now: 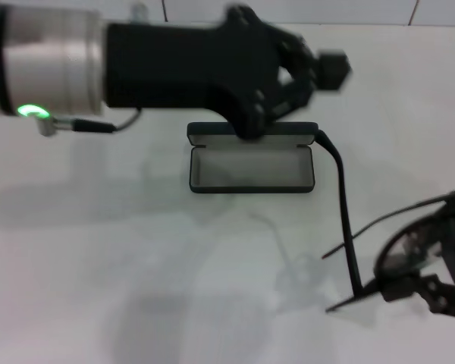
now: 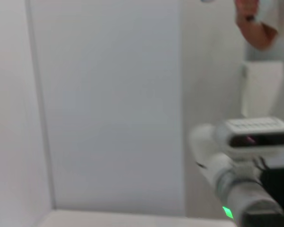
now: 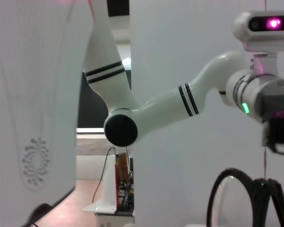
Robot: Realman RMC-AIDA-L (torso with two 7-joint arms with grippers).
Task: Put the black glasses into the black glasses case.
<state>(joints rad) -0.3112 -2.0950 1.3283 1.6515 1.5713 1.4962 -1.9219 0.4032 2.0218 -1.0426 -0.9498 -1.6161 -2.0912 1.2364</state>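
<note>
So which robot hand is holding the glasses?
The right gripper, low at the right edge of the head view, grips the black glasses. The left gripper holds none; it reaches over the open black glasses case.

Black glasses case (image 1: 252, 163) lying open on the white bench, grey lining up, lid hinged back at its far side, black glasses (image 1: 398, 246) at the near right, temples unfolded, frame tilted, lifted off the bench

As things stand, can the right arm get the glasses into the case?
Probably yes. The right claw holds the glasses beside the open case, whose tray is bare. The left claw sits over the raised lid, not the tray.
</note>
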